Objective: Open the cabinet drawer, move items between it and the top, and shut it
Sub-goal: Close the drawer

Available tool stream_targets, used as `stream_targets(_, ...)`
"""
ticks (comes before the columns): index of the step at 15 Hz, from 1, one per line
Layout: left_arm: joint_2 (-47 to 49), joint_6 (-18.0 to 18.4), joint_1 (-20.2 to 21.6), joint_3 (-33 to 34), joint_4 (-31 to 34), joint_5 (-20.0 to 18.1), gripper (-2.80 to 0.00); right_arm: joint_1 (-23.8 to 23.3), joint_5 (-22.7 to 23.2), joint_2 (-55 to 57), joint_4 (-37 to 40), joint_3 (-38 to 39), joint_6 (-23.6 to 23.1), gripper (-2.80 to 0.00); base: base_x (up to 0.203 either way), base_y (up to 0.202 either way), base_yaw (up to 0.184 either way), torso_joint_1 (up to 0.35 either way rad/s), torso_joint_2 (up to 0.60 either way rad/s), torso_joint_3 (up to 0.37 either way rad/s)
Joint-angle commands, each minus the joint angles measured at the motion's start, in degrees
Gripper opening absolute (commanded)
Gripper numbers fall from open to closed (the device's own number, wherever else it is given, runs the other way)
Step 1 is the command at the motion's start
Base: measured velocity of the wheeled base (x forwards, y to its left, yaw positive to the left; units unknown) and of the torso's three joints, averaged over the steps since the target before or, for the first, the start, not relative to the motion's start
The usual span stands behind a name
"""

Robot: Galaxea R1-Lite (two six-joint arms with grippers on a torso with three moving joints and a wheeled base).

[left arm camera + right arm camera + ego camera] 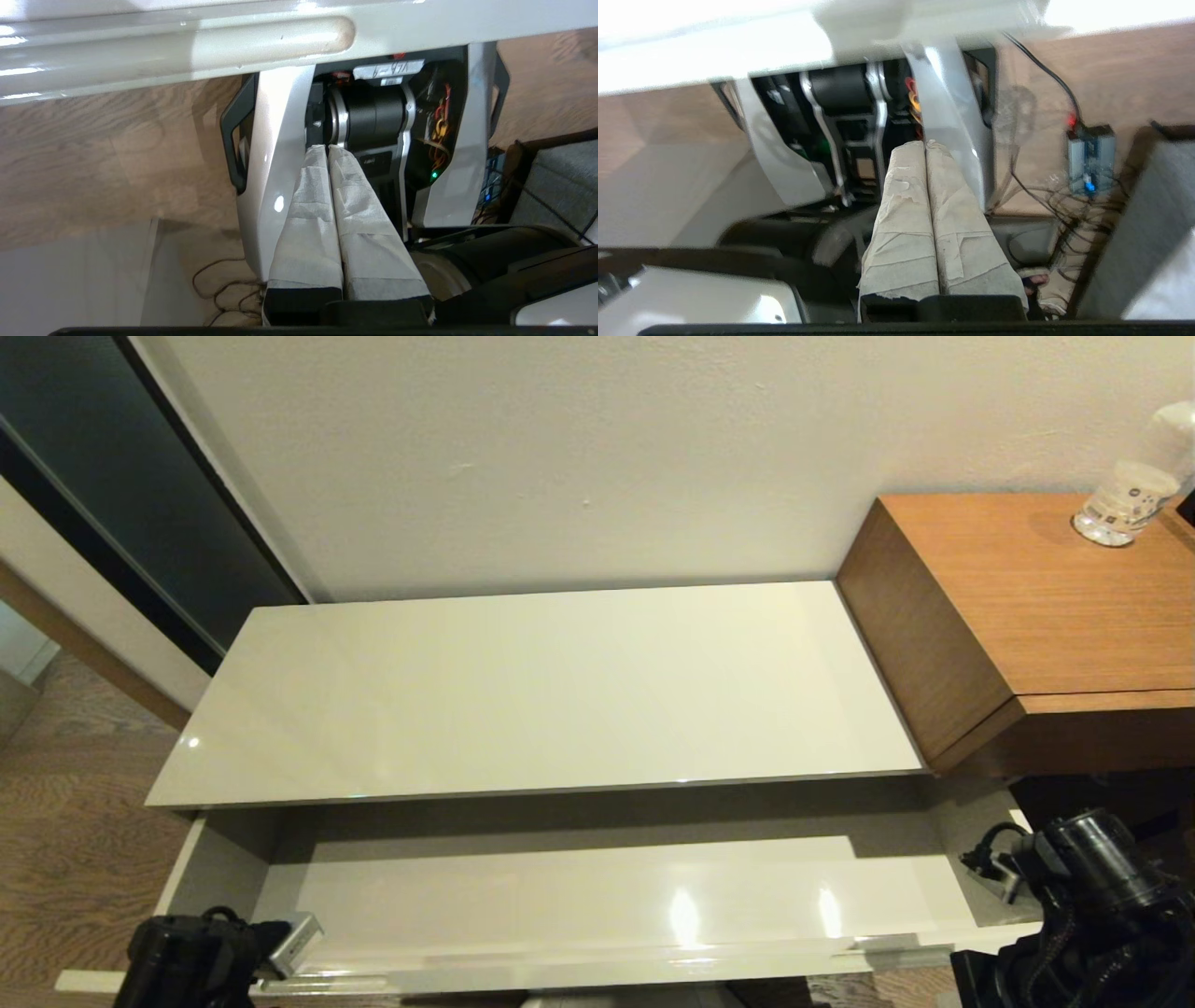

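The cabinet's glossy cream top lies bare. Below it the wide shallow drawer stands pulled out, with nothing on its floor. My left arm is low at the drawer's front left corner. My right arm is by its right end. The left gripper is shut and holds nothing, pointing at my own base under the drawer front, whose oblong cut-out shows. The right gripper is likewise shut on nothing, below the pale drawer front.
A taller brown wood-grain desk adjoins the cabinet on the right, with a clear bottle on its far corner. A wall runs behind. Wooden floor lies to the left, and cables trail on the floor by my base.
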Motion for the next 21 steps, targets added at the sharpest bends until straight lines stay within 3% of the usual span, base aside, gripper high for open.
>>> stream_targets(1, 1.5, -0.2, -0.5, 0.1, -0.1, 0.0, -2.80, 0.1, 0.1, 5.7, -1.3, -0.5, 0.1, -2.80, 0.000, 0.000, 0.000, 0.000, 0.00, 0.000)
stream_targets(14, 6.0, -2.3, -0.4, -2.6, -5.5, 1.3, -2.80, 0.5, 0.1, 12.3, -6.0, -4.0, 2.1, -2.80, 0.000, 0.000, 0.000, 0.000, 0.00, 0.000)
stream_targets(17, 9.5, -1.8, -0.4, -2.7, -9.3, 4.4, -2.80, 0.5, -0.2, 15.6, -10.5, -5.1, 2.1, -2.80, 0.000, 0.000, 0.000, 0.000, 0.00, 0.000)
stream_targets(21, 10.2, -2.2, -0.4, -3.3, -9.6, 5.0, -2.80, 0.5, -1.5, 17.5, -10.7, -7.1, 3.6, -2.80, 0.000, 0.000, 0.000, 0.000, 0.00, 0.000)
